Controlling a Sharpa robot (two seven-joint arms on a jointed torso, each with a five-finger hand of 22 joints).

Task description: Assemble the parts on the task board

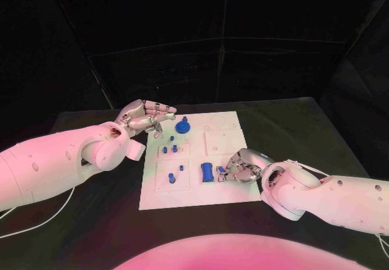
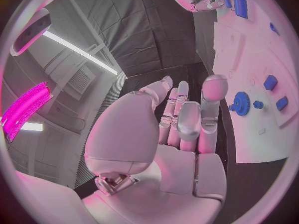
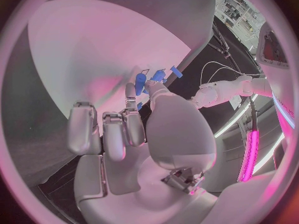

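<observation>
Right hand (image 1: 242, 166), lower right of frame: fingers pinching small blue part (image 1: 220, 170) just beside blue cylinder (image 1: 207, 171), upright-lying, on white board (image 1: 227, 194). Left hand (image 1: 146, 118), upper left: fingers apart, holding nothing, farther off.

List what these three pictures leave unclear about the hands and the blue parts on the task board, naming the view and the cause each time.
1. Head view: whether the right hand grips the small blue part at its fingers; the fingers cover the contact.
2. Right wrist view: the right hand's own palm hides much of the task board.
3. Head view: the shapes of the small blue pegs are too small to tell.
</observation>
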